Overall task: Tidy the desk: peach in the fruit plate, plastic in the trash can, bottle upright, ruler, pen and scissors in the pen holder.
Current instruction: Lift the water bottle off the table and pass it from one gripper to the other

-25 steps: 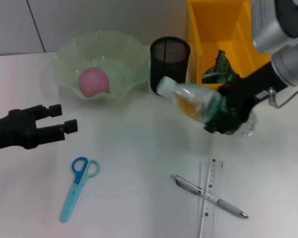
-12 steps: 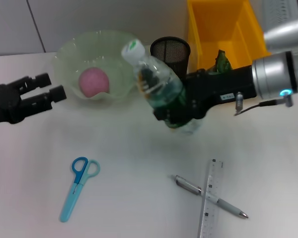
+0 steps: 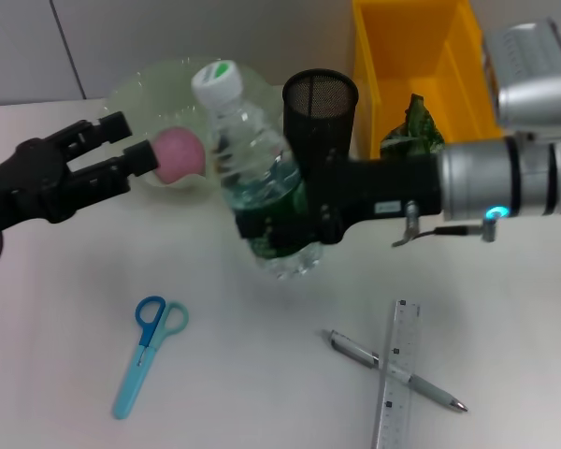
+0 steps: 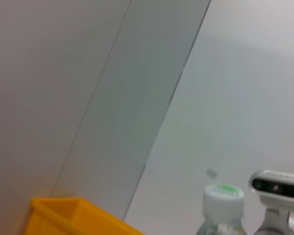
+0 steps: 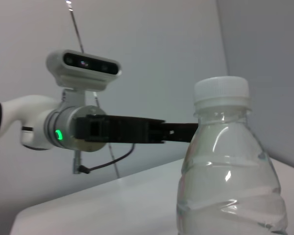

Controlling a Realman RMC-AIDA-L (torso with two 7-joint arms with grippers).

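1. The surface [image 3: 262,374] is the white top carrying everything; most of what is left to tidy lies toward its near edge.
2. The trash can [image 3: 421,65] stands at the far right edge, with green plastic already inside.
3. The fruit plate [image 3: 150,94] sits at the far left, and the peach [image 3: 179,154] rests in it.
4. My right end effector [image 3: 280,224] is clamped on the bottle [image 3: 257,182] low on its body, around the green label, near the middle of the surface. The bottle stands almost upright, cap up. I judge it light and thin-walled, so it can dent under a hard squeeze, and the clear plastic is slippery; this low hold on the label band looks sound.
5. The pen holder [image 3: 320,122] stands just behind the bottle, beside the trash can.
6. My left end effector [image 3: 122,150] hovers over the left side with its fingers apart and empty.
7. The ruler [image 3: 397,374] and pen [image 3: 393,369] lie crossed at the near right edge.
8. The scissors [image 3: 145,360] lie at the near left.
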